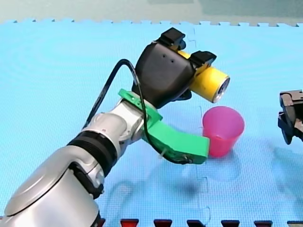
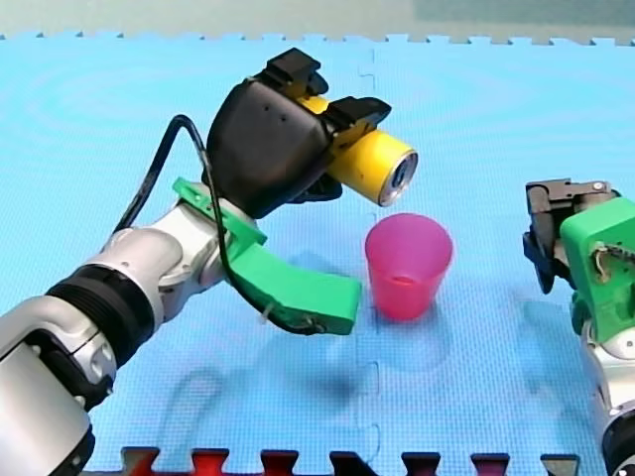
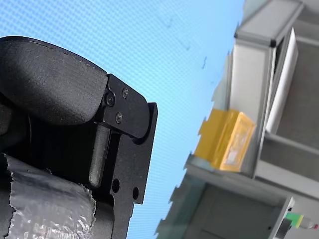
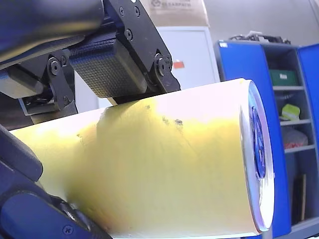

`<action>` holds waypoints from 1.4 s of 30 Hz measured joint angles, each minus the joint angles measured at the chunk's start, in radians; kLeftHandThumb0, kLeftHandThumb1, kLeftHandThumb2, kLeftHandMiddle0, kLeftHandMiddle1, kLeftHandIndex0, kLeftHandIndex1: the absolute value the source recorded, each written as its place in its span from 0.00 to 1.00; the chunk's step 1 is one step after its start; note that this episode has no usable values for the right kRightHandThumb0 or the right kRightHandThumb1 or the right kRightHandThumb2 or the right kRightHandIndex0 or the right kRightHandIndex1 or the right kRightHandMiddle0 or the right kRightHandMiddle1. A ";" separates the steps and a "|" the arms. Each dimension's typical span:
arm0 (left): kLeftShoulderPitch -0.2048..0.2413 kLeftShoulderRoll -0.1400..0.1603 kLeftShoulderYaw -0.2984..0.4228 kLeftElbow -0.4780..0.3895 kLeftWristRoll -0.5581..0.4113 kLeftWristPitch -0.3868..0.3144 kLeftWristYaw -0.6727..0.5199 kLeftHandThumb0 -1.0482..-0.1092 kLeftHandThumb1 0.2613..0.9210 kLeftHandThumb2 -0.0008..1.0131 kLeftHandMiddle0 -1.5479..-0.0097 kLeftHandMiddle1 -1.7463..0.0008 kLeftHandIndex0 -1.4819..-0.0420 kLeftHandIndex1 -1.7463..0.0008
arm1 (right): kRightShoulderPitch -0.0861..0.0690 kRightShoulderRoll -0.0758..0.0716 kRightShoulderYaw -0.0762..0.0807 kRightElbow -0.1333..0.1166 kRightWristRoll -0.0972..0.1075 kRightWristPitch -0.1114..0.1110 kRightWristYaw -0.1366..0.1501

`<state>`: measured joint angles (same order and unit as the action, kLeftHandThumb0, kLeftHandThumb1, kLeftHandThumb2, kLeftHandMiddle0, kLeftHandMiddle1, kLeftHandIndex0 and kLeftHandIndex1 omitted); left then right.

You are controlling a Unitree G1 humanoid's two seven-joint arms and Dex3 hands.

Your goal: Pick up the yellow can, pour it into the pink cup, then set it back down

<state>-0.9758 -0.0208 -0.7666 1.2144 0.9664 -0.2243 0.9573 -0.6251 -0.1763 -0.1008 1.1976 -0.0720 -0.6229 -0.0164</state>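
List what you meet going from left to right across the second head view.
The robot's left hand, gripping the tilted yellow can → pink cup, standing upright → right hand, holding nothing.

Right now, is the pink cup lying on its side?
No: the pink cup stands upright on the mat, below the tilted yellow can in the left hand; the right hand is off to its right.

head pair: forward-down over blue mat (image 1: 57,71) (slightly offset) | wrist pair: very close
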 measured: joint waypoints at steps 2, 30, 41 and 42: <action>0.000 -0.001 -0.002 0.001 0.001 0.001 0.002 0.75 0.96 0.00 0.46 0.30 0.40 0.63 | 0.000 -0.001 0.000 0.000 0.000 0.000 0.000; -0.002 -0.005 -0.031 0.003 0.033 0.047 0.049 0.73 0.96 0.00 0.47 0.24 0.44 0.57 | -0.003 -0.008 0.009 -0.001 -0.012 0.007 -0.015; -0.002 -0.003 -0.033 0.001 0.033 0.052 0.058 0.73 0.95 0.00 0.46 0.28 0.41 0.63 | -0.002 -0.007 0.003 0.003 -0.006 0.001 -0.012; -0.002 -0.003 -0.033 0.001 0.033 0.051 0.058 0.73 0.95 0.00 0.46 0.28 0.40 0.64 | -0.002 -0.006 0.002 0.003 -0.006 0.000 -0.011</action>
<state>-0.9778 -0.0236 -0.8000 1.2153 0.9996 -0.1729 1.0150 -0.6272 -0.1827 -0.0984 1.2010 -0.0776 -0.6226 -0.0278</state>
